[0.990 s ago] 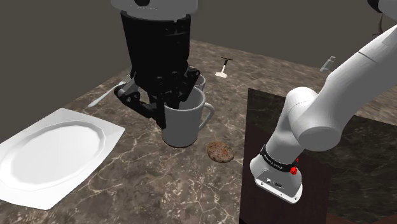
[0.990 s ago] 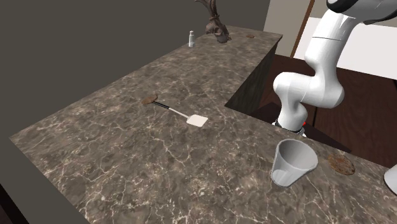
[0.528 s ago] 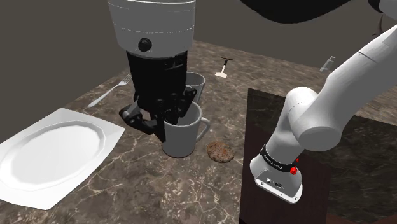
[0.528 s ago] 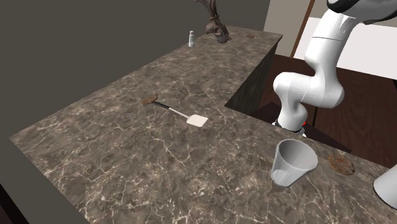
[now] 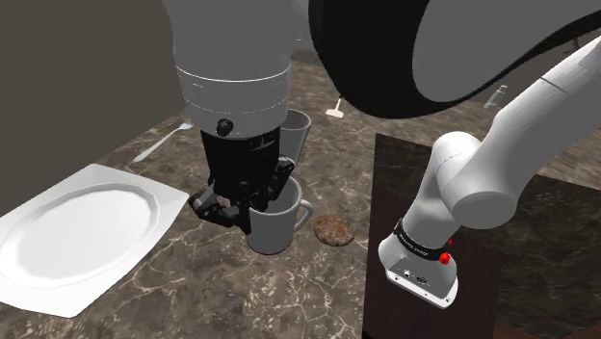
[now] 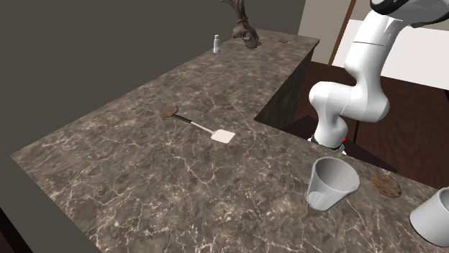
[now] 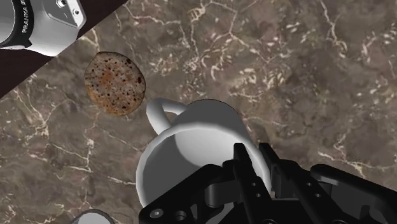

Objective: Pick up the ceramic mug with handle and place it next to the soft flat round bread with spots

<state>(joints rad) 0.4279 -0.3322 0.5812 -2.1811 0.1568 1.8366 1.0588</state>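
A white mug with a handle (image 5: 274, 223) hangs low over the marbled countertop, just beside the spotted brown flat bread (image 5: 333, 229). Its handle points toward the bread. My black gripper (image 5: 260, 197) is shut on the mug's rim, on the side away from the bread. In the wrist view the fingers clasp the rim of the mug (image 7: 194, 153) at my gripper (image 7: 257, 156), and the bread (image 7: 114, 83) lies past the handle. I cannot tell whether the mug touches the counter. The mug (image 6: 434, 215) sits at the second exterior view's lower right, near the bread (image 6: 387, 186).
A handleless grey cup (image 5: 295, 131) stands just behind the mug. A white plate (image 5: 77, 231) lies at the shoulder view's left, with a fork (image 5: 164, 140) beyond it. Farther back lie a spatula (image 5: 337, 104) and a shaker (image 5: 496, 94). The arm's base (image 5: 424, 260) is close to the bread.
The gripper has come down with the mug, lowering it toward the countertop beside the bread. The mug has slid into the second exterior view's lower right corner.
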